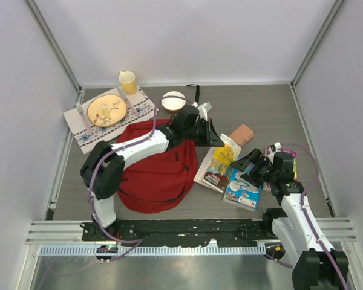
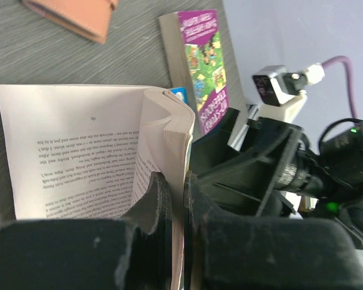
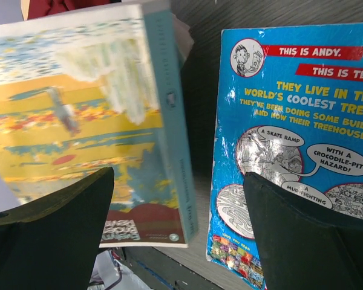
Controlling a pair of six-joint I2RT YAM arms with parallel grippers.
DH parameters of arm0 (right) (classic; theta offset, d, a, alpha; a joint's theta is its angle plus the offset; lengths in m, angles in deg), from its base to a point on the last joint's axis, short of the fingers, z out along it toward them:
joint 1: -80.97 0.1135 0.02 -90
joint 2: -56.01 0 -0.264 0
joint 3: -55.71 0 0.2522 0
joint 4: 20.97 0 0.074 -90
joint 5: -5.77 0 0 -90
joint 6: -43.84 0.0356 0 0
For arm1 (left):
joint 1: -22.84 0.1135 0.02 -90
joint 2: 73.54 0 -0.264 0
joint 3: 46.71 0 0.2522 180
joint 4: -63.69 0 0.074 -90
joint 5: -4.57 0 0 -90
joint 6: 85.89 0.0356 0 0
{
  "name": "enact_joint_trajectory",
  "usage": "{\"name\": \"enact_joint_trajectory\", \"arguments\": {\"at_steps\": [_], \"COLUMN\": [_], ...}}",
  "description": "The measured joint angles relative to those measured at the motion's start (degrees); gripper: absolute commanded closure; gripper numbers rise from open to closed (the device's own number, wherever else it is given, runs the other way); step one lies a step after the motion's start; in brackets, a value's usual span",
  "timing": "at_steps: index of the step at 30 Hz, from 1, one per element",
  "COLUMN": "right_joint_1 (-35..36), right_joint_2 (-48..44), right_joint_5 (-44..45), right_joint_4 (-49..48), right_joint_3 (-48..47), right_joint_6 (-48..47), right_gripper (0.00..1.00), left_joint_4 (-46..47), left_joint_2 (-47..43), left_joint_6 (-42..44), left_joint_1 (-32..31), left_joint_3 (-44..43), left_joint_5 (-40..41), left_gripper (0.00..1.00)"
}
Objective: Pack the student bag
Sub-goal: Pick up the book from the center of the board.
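The student bag [image 1: 157, 175] is a dark-red backpack lying flat at the table's centre-left, a sliver of it [image 3: 66, 6] also showing in the right wrist view. My left arm reaches across it. The left gripper [image 1: 216, 140] [image 2: 175, 178] is shut on the upper edge of a yellow-covered paperback [image 1: 218, 164] [image 3: 78, 103], pinching a block of its pages while one printed page [image 2: 78, 145] fans open. My right gripper [image 1: 249, 166] [image 3: 178, 175] hangs open over the gap between that paperback and a blue comic-style book [image 1: 242, 188] [image 3: 296, 133], holding nothing.
A tan wallet [image 1: 242, 134] [image 2: 72, 15] lies behind the books and a purple book [image 1: 287, 154] [image 2: 202, 60] right of them. At the back left are a placemat [image 1: 85, 136] with a plate [image 1: 106, 110], a yellow mug [image 1: 128, 81] and a bowl [image 1: 173, 101].
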Motion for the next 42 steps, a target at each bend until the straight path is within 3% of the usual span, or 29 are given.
{"name": "enact_joint_trajectory", "arguments": {"at_steps": [13,26,32,38,42], "right_joint_1": [0.00,0.00,0.00,0.00,0.00], "right_joint_2": [-8.98,-11.74,-9.77,-5.09,-3.74], "right_joint_5": [6.40,11.56,12.02,11.28,9.99], "right_joint_4": [5.38,13.66,15.37,14.05,10.56], "right_joint_3": [-8.92,-8.28,-6.73,-2.69,-0.52], "right_joint_6": [-0.46,-1.20,-2.40,-2.62,-2.36], "right_gripper": [0.07,0.07,0.06,0.07,0.10], "left_joint_4": [-1.68,12.00,14.25,14.80,12.50], "left_joint_2": [-7.23,5.79,9.38,12.74,14.08], "left_joint_6": [-1.09,-8.59,-9.27,-8.61,-6.21], "left_joint_1": [0.00,-0.92,-0.70,-0.59,-0.55], "left_joint_3": [-2.27,-0.37,0.76,0.76,0.50], "left_joint_5": [-5.60,-10.73,-10.54,-10.01,-8.35], "left_gripper": [1.00,1.00,1.00,0.89,0.89]}}
